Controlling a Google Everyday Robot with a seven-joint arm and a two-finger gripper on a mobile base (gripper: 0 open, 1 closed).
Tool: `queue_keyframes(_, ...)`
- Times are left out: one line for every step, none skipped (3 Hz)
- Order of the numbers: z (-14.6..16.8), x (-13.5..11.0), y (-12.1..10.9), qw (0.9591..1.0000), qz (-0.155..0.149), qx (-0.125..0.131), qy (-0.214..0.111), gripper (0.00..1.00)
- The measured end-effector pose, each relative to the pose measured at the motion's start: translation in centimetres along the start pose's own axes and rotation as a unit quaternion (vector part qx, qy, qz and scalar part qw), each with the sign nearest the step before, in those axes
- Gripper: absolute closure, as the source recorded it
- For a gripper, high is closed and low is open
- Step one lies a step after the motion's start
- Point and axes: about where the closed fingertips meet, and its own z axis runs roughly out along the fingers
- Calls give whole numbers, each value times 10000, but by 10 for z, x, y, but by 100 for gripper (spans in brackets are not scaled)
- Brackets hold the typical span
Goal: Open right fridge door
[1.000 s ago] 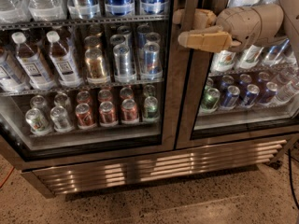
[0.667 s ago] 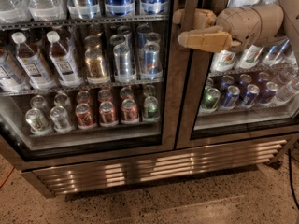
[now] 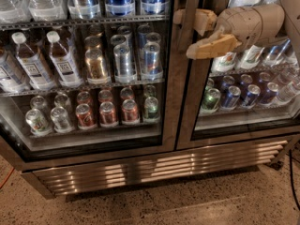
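The right fridge door [image 3: 243, 125] is a glass door in a brushed-steel frame. Blue and green cans and white-labelled bottles show through it. It sits flush with the fridge front. My beige gripper [image 3: 197, 32] reaches in from the upper right and sits at the door's dark left edge [image 3: 190, 78], at the height of the upper shelf. It is open. One finger [image 3: 194, 18] lies above and the other finger [image 3: 213, 47] below, with the door's edge strip crossing between them.
The left glass door [image 3: 84, 74] shows brown-drink bottles, silver and red cans and water bottles. A steel vent grille [image 3: 154, 165] runs along the fridge's base. Speckled floor [image 3: 187, 205] lies in front. An orange cable [image 3: 5, 177] is at the left and a dark cable [image 3: 293, 172] at the right.
My gripper's lower finger has shifted slightly down and right along the door's edge. The door itself has not visibly moved.
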Motion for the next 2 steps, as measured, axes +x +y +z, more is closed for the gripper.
queue_keyframes(-6,0,3,10000,0,0,0,0)
queue_keyframes(0,0,0,10000,0,0,0,0)
